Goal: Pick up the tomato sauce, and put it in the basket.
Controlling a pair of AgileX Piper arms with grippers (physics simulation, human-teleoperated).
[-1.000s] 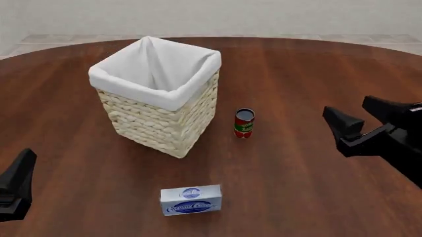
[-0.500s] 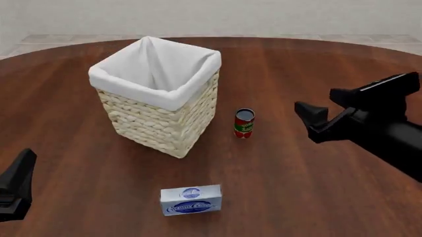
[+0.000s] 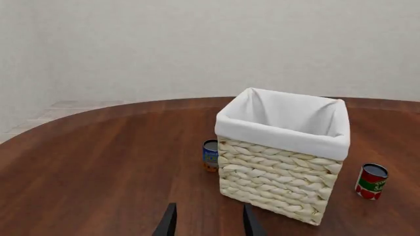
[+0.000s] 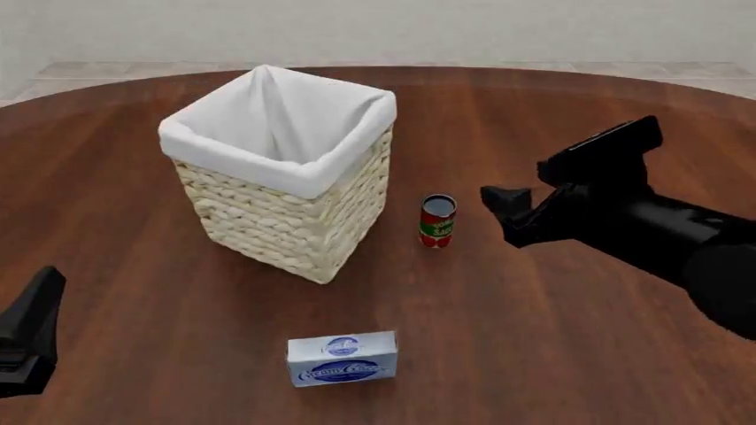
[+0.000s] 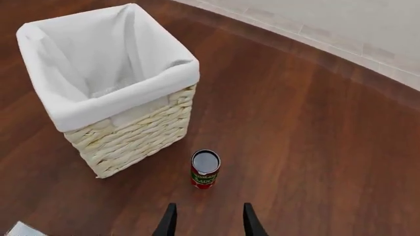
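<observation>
Now our right hand (image 4: 520,212), fingers apart, hangs near the upright tomato sauce (image 4: 437,220), which stands on the counter (image 4: 532,336) just beside the basket (image 4: 283,190). Descending off-centre, we could topple it. Our left hand (image 3: 206,223) is open too.

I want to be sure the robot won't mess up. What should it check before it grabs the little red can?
1. Tomato sauce standing upright on the table: ok.
2. Right gripper open and holding nothing: ok.
3. Gripper already around the can: not ok, it sits off to the can's side.
4. Basket open at the top, only cloth showing inside: ok.
5. White-and-blue box clear of the can: ok.
6. Left gripper out of the way: ok.
</observation>
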